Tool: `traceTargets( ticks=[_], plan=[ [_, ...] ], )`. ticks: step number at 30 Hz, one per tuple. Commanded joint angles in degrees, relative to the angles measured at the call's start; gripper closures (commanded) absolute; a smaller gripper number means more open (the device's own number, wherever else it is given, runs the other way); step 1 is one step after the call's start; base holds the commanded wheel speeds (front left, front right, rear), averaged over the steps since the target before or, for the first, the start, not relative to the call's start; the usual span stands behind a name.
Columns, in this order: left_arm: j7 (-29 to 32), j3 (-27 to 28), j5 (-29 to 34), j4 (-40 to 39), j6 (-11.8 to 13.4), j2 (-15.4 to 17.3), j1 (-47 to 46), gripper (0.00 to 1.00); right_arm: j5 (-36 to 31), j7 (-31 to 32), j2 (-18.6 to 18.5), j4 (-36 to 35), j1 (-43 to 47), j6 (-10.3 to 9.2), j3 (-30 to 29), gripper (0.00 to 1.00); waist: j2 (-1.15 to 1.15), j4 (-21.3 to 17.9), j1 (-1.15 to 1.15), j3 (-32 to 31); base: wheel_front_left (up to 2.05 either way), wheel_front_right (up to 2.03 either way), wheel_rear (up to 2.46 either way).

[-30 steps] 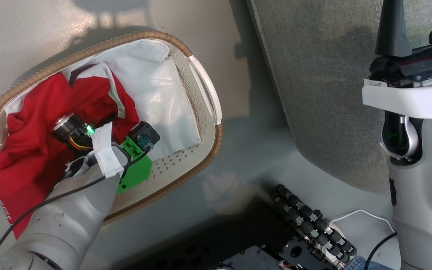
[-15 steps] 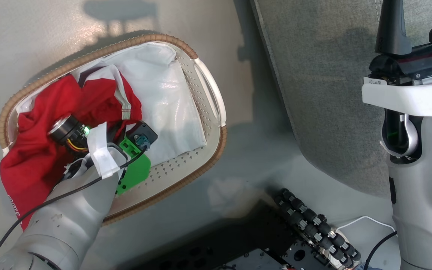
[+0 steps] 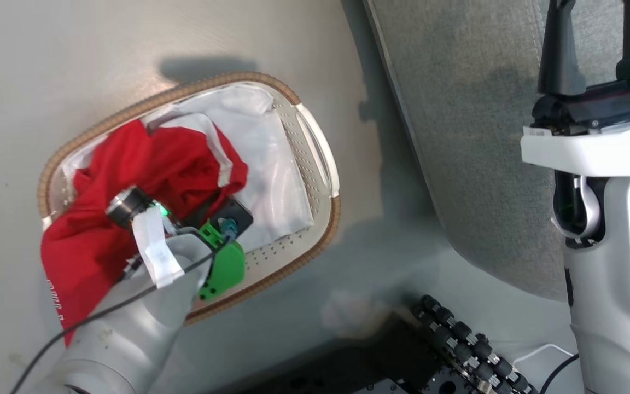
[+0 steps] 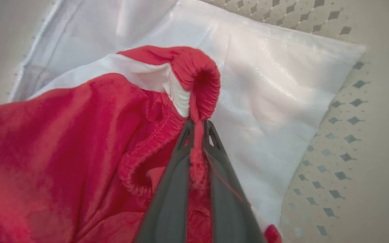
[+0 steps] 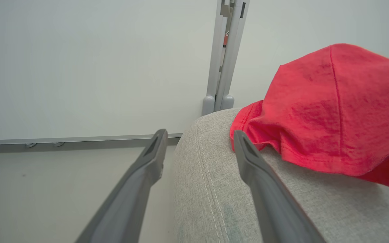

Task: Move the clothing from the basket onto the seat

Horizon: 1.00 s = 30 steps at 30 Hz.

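Observation:
The white perforated basket (image 3: 323, 164) with a brown woven rim stands on the floor. Red clothing (image 3: 96, 246) with white panels lies heaped in its left half and spills over the rim. My left wrist (image 3: 145, 219) reaches down into that heap and hides the fingers there. In the left wrist view my left gripper (image 4: 198, 130) is shut on a fold of the red clothing's (image 4: 79, 135) gathered hem. My right gripper (image 3: 599, 49) stands open over the grey seat (image 3: 473, 142). Beyond the open right gripper (image 5: 199, 135), another red garment (image 5: 333, 108) lies on the seat (image 5: 214, 189).
The basket's white liner (image 3: 276, 164) covers its right half. A black ribbed cable chain (image 3: 468, 339) and the robot's dark base sit at the bottom of the head view. A white wall and grey post (image 5: 223, 50) stand behind the seat.
The head camera has shifted, so the basket sits further right and lower in view. My left gripper has shut on the red fabric, which now bunches up higher around the wrist.

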Motion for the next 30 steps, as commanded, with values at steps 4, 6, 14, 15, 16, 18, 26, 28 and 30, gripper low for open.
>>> traceTargets(
  ticks=[4, 6, 14, 15, 16, 18, 26, 28, 30],
  plan=[
    [-2.0, 0.2, -1.4, -3.3, -1.0, -1.3, 1.8, 1.00, -2.0, -0.3, -0.1, 1.0, 2.3, -0.08, 0.0, 0.00, 0.12, 3.8, 0.00, -6.4, 0.00, 0.00, 0.00],
    [-2.5, 0.4, -2.0, -5.2, -1.3, -1.7, 2.7, 1.00, -2.6, -0.3, -0.1, 1.4, 3.1, -0.08, 0.2, 0.00, 0.12, 4.8, 0.00, -8.4, 0.00, 0.00, 0.00],
    [-2.9, 1.9, -3.6, -17.6, 0.0, -0.5, 6.0, 1.00, -4.5, -0.3, -0.2, 4.1, 6.5, -0.08, -0.1, 0.00, 0.12, 8.6, 0.00, -17.7, 0.00, 0.00, 0.00],
    [-2.9, 2.4, -3.7, -19.6, 0.2, -0.1, 6.7, 1.00, -4.7, -0.3, -0.2, 4.6, 7.0, -0.08, -0.2, 0.00, 0.12, 8.9, 0.00, -18.9, 0.00, 0.00, 0.00],
    [-2.9, 2.9, -3.8, -21.9, 0.3, 0.6, 7.4, 1.00, -4.9, -0.3, -0.2, 4.9, 7.5, -0.08, -0.2, 0.00, 0.12, 9.3, 0.00, -20.3, 0.00, 0.00, 0.00],
    [-2.8, 3.8, -4.2, -26.1, 0.8, 1.8, 8.7, 1.00, -5.1, -0.3, -0.2, 5.7, 8.8, -0.08, -0.3, 0.00, 0.12, 9.8, 0.00, -22.9, 0.00, 0.00, 0.00],
    [-2.8, 5.9, -4.6, -38.2, 0.8, 6.2, 12.2, 1.00, -6.2, -0.3, -0.2, 8.6, 14.2, -0.08, -1.6, 0.00, 0.12, 11.3, 0.00, -33.0, 0.00, 0.00, 0.00],
    [-2.8, 6.1, -4.9, -40.0, 0.6, 7.1, 12.6, 1.00, -6.6, -0.3, -0.2, 9.3, 15.6, -0.08, -1.7, 0.00, 0.12, 11.3, 0.00, -35.3, 0.00, 0.00, 0.00],
    [-2.8, 6.1, -5.0, -41.4, 0.2, 8.0, 12.6, 1.00, -6.9, -0.3, -0.2, 9.8, 17.0, -0.08, -1.9, 0.00, 0.12, 11.3, 0.00, -37.5, 0.00, 0.00, 0.00]
  ],
)
